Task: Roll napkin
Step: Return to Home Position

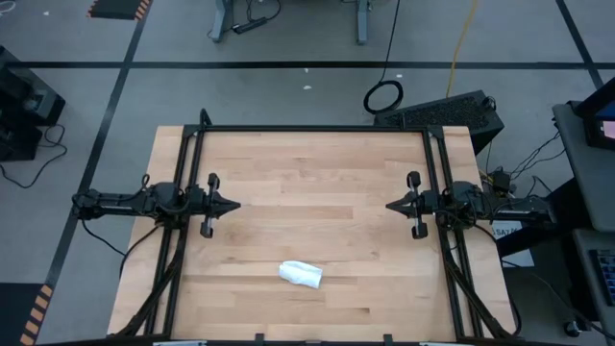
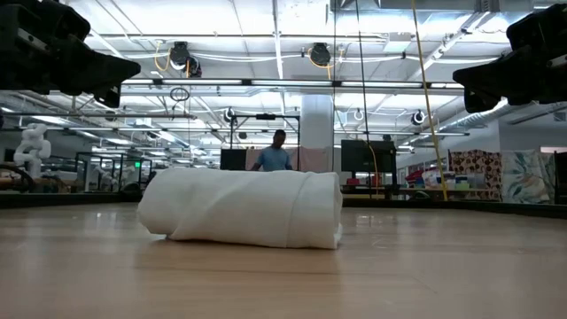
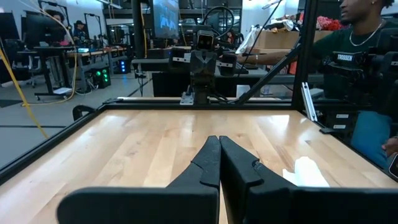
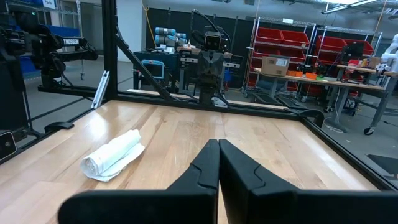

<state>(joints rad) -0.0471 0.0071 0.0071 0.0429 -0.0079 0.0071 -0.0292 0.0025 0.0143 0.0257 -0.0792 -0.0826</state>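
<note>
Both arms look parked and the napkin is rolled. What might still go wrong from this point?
1. The napkin lies free on the table, with a loose layer sticking out under the roll. Nothing pins it, so it may slacken or unroll.
2. The left end effector and right end effector are both shut and off at the table's sides, away from the roll, so neither is placed to catch it if it opens.

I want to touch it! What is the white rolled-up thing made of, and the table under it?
The napkin looks like thin soft cloth, matte white: its roll sags and shows folds and layered edges. The table looks like pale wood, smooth and faintly shiny: plank lines and grain show. The left gripper and right gripper wait shut at its sides.
</note>
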